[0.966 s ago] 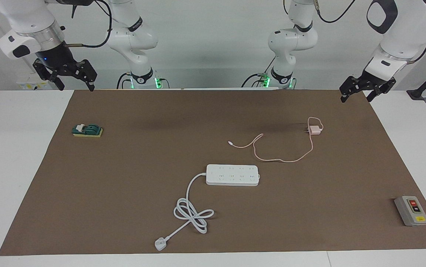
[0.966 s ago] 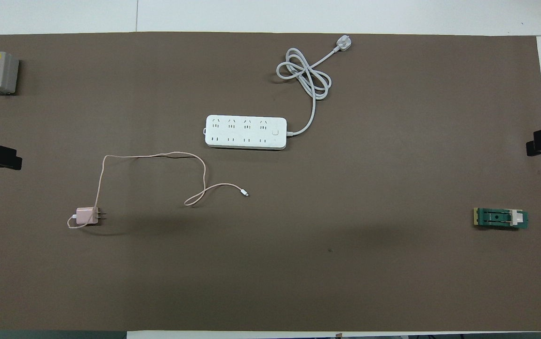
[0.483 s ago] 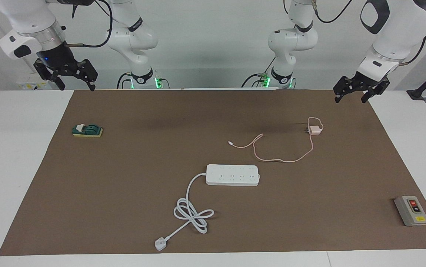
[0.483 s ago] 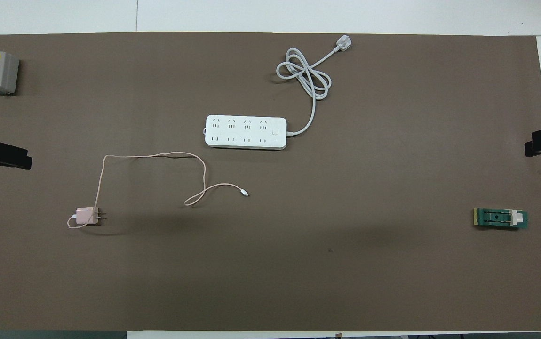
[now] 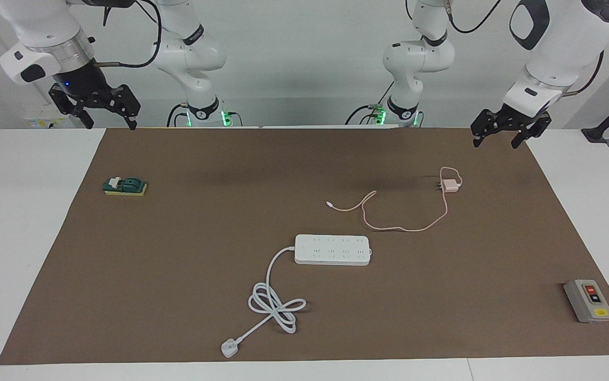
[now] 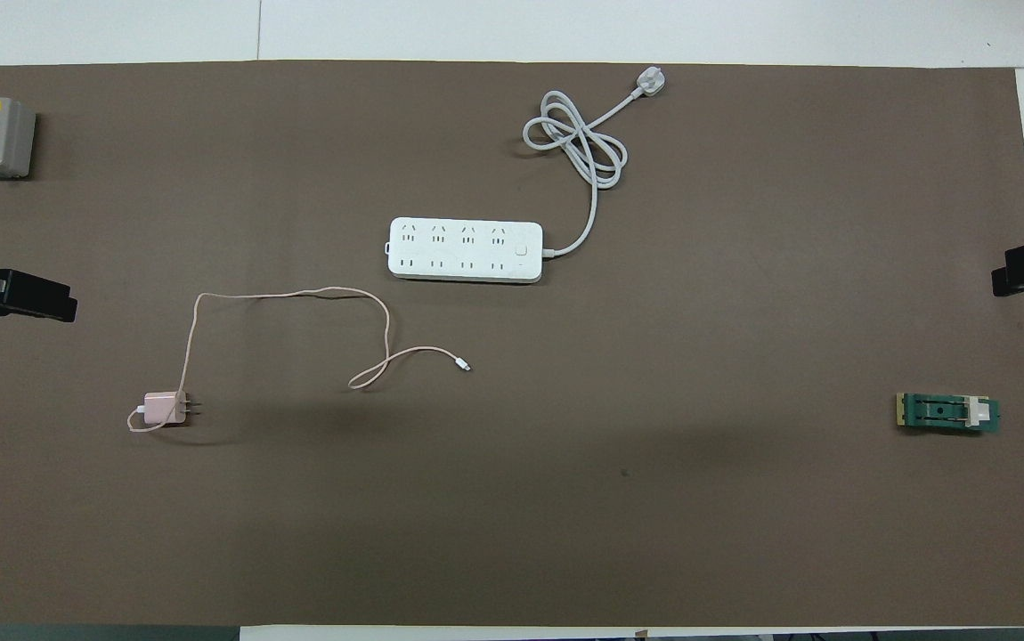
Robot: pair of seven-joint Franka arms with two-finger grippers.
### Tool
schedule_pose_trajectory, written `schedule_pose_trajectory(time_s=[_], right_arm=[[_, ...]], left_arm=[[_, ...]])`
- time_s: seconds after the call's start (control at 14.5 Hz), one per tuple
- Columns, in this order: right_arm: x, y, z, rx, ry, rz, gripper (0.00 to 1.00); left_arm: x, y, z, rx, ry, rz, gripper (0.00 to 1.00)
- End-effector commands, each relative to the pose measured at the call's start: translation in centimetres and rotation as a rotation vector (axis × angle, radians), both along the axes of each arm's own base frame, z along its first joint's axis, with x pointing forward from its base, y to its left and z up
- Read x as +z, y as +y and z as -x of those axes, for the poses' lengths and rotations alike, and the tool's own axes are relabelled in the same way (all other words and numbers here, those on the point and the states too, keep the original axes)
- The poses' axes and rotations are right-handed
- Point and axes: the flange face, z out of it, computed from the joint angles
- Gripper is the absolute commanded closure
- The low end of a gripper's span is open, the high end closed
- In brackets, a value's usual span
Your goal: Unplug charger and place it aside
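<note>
Jaws on the left gripper are standing spread w/ nothing between them, hanging in the air over the brown mat at the left arm's end of the worktop, about midway between the mat's front and back edges. Jaws on the right gripper are also sitting apart and empty, up by the middle of the mat's side edge at the right arm's end; that arm is waiting. The charger is lying unplugged on the mat, prongs pointing toward the right arm's end, well apart from the power strip and nearer to the robots than it. Its thin pink cable is looping off the cube, running toward the strip, then curling round to a loose tip that is resting on the mat w/o touching the strip. In the overhead view the charger is sitting toward the left arm's end, w/ the left gripper showing at the frame edge, apart from it. The strip's thick white cord is lying knotted in a loose bundle farther from the robots, ending in a white three-pin plug near the mat's edge. A grey switch box is sitting at the left arm's end, far from the robots; a small green block is sitting at the right arm's end.
</note>
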Motion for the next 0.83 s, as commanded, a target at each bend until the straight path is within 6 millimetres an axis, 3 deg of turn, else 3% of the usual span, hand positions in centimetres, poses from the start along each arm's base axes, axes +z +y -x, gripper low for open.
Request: schedule_pose_trajectory(time_s=[0.0, 0.76], right_arm=[[0.27, -0.22, 0.09, 0.011, 0.008, 0.012, 0.0], [0.3, -0.87, 0.1, 0.0, 0.005, 0.012, 0.0]], left_arm=[[-0.08, -0.75, 0.08, 0.0, -0.007, 0.021, 0.0], [-0.27, -1.13, 0.0, 0.058, -0.013, 0.031, 0.0]])
